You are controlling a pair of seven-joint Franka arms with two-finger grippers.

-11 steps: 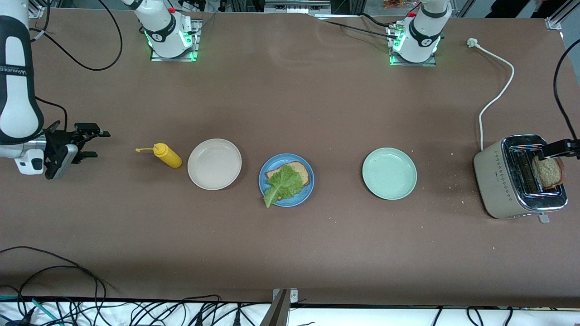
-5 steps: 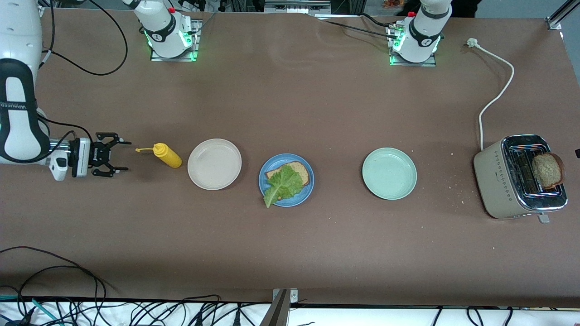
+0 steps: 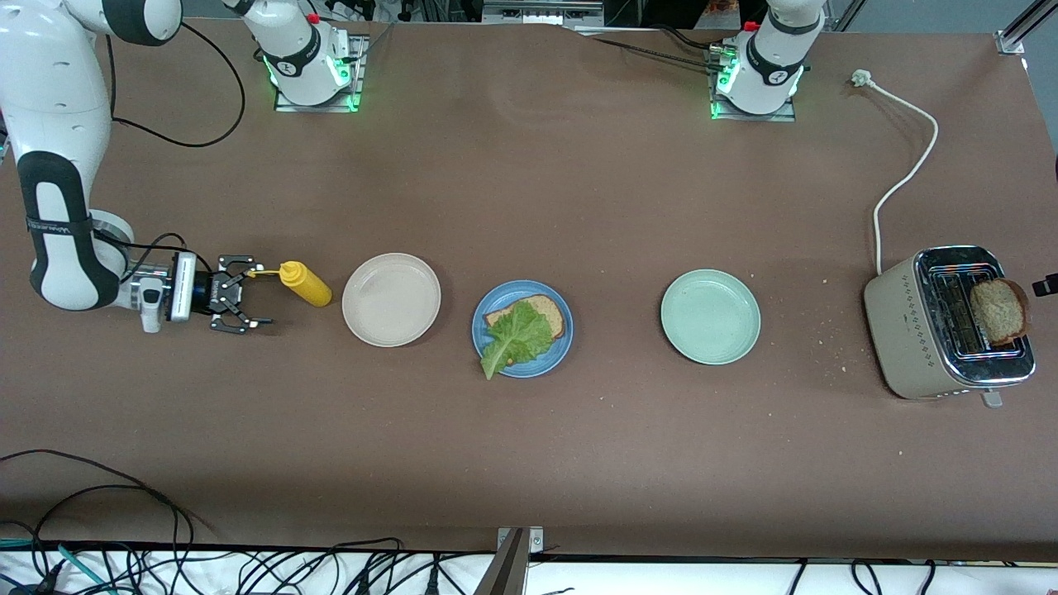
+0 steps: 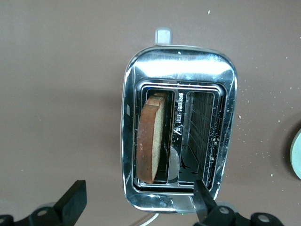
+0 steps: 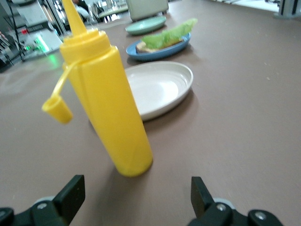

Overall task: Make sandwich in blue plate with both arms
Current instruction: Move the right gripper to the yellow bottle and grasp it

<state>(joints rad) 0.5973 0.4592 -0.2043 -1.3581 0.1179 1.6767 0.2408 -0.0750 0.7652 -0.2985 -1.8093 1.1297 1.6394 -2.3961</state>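
The blue plate (image 3: 494, 307) sits mid-table and holds one brown bread slice (image 3: 547, 311) with a green lettuce leaf (image 3: 517, 335) on top. A second bread slice (image 3: 998, 311) stands upright in one slot of the toaster (image 3: 917, 330); the left wrist view shows this slice (image 4: 151, 139) from above. My left gripper (image 4: 138, 202) hangs open over the toaster's end, holding nothing. My right gripper (image 3: 248, 297) is low by the table, open, its fingers (image 5: 70, 194) spread just short of the yellow squeeze bottle (image 5: 110, 108).
The yellow bottle (image 3: 306, 283) stands toward the right arm's end, its cap dangling. A beige plate (image 3: 391, 299) lies between it and the blue plate. A pale green plate (image 3: 710, 316) lies toward the toaster. The toaster's white cord (image 3: 905, 178) trails away from the front camera.
My right gripper swung down and moved in close to the yellow bottle. My left gripper pulled away from the slice in the toaster toward the view's edge.
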